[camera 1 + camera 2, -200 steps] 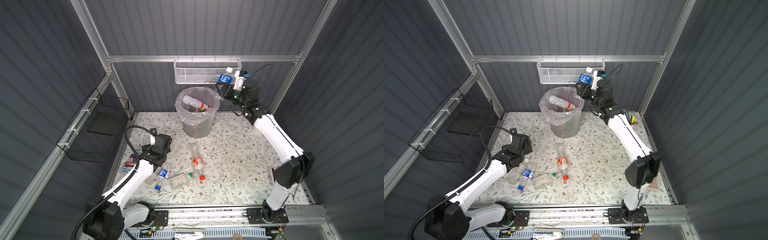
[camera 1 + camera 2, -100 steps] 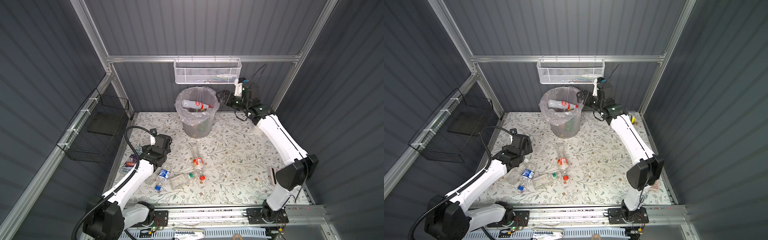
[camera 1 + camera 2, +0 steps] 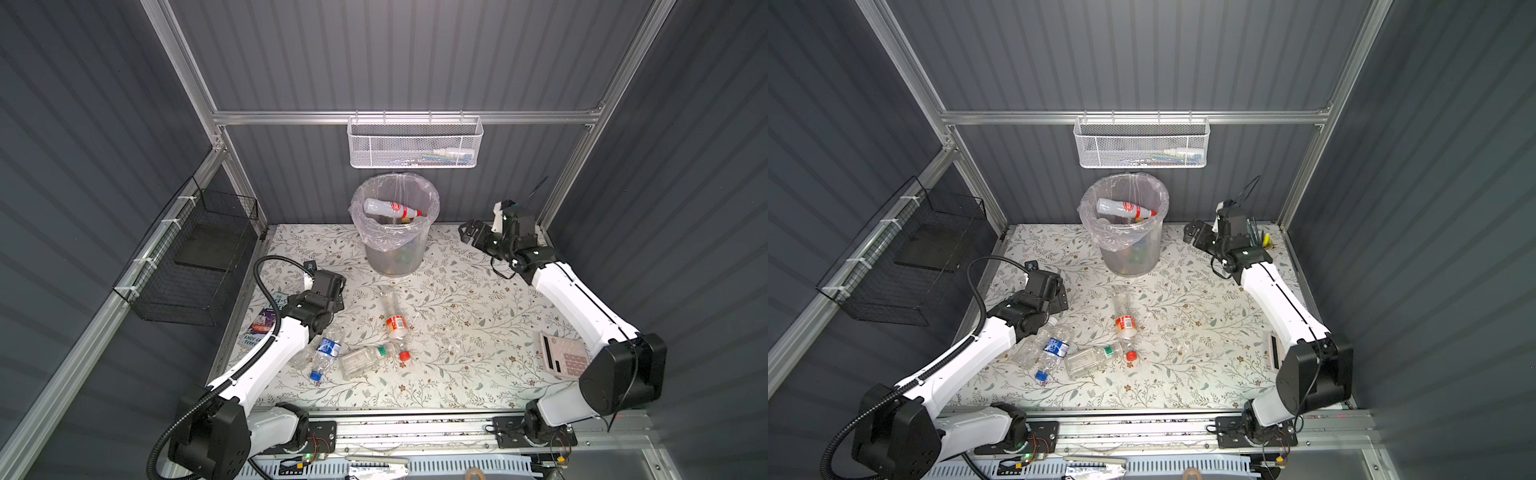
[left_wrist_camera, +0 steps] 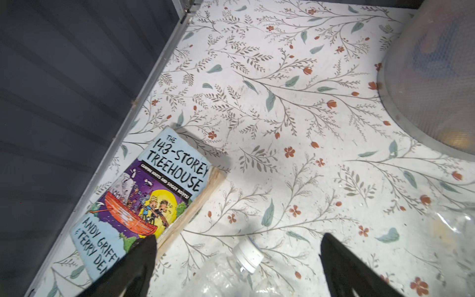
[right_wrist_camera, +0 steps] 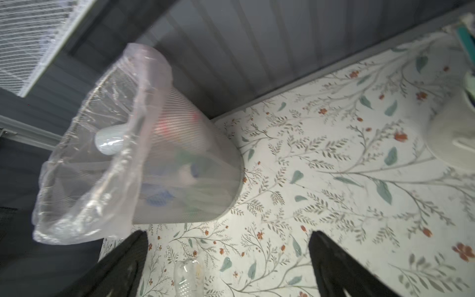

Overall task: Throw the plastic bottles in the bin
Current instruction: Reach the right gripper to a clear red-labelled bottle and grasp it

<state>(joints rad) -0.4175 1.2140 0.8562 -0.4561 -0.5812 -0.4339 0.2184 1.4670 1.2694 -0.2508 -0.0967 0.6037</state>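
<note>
Both pincers gape wide and empty. The left pincer [image 4: 239, 237] hangs over a white-capped crumpled bottle [image 4: 245, 255], and the right pincer [image 5: 228, 234] is near the bin [image 3: 395, 257], not touching it. The unbinned bottles lie flat on the surface [image 3: 478, 332]. The blue-label bottle [image 3: 326, 351] lies diagonal, cap toward the front edge. The green-label bottle [image 3: 365, 360] lies crosswise, neck rightward. The orange-label bottle [image 3: 393, 320] has its long axis aimed at the bin. They are likely light, thin, slick, easily dented and prone to roll. Grip across mid-body, at the label.

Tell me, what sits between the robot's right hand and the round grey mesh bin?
Nothing: only bare floral table covering separates the right hand from the round grey mesh bin, as both top views show.
</note>
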